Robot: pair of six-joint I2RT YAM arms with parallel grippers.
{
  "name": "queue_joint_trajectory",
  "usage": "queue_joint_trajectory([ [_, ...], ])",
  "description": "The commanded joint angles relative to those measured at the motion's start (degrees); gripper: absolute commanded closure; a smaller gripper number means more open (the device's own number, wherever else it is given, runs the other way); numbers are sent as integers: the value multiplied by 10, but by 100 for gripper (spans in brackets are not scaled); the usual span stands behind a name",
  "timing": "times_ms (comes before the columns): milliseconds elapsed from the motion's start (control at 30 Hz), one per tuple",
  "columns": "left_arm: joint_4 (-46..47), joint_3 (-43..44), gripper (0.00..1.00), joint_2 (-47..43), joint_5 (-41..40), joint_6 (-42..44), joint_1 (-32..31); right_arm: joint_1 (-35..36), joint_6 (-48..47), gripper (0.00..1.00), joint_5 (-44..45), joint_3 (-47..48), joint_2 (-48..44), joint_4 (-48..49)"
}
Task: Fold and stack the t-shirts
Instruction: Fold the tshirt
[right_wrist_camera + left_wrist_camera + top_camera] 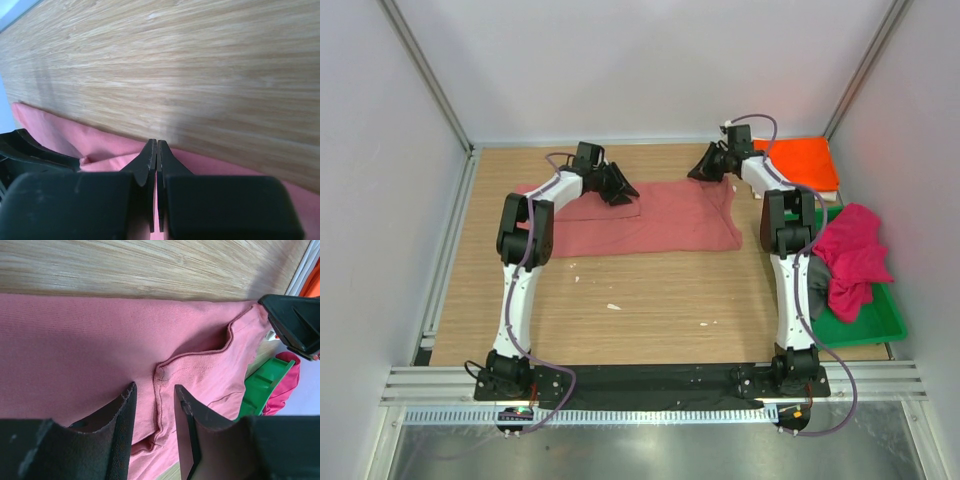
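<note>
From above, the dusty salmon-red cloth t-shirt [660, 220] lies flat on the far side, long axis left-right. Left wrist — left gripper [155, 387] spread, low over the cloth. Right wrist — right gripper [157, 142] pressed together at the shirt's far right edge.

Whether the salmon shirt [220, 167] is pinched is hidden by the closed right claw [157, 146].

Both white-and-black arms reach well forward from their bases, elbows raised. The left arm [515, 300] bends inward, and its black two-finger left tool [155, 390] is angled low with the jaws standing partly apart. The right arm [788, 290] stretches farther back. Its black right tool [157, 144] has its fingers pressed together, though I can't make out whether anything is nipped between them.
</note>
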Motion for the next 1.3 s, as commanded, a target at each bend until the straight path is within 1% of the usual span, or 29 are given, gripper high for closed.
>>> queue_joint_trajectory([
  [0, -3, -14, 62, -33, -12, 15, 1, -1, 3, 99, 4, -25, -91, 0],
  [200, -12, -31, 61, -67, -21, 18, 1, -1, 3, 99, 8, -62, -139, -36],
  [300, -22, -27, 61, -78, -19, 21, 1, -1, 4, 99, 4, -88, -156, -41],
  [567, -24, -51, 60, -108, -3, 7, 1, 10, 4, 99, -10, -162, -209, -47],
  [633, -22, -56, 57, -111, 8, 4, 0, 14, 3, 99, -10, -187, -226, -46],
  [733, -18, -64, 54, -117, 12, 5, -1, 15, 4, 99, -12, -216, -246, -44],
  [967, -19, -71, 55, -125, 16, 11, -1, 15, 1, 99, -12, -282, -290, -43],
  [1267, -27, -77, 55, -140, 15, 19, 0, 19, 8, 99, -22, -340, -327, -42],
])
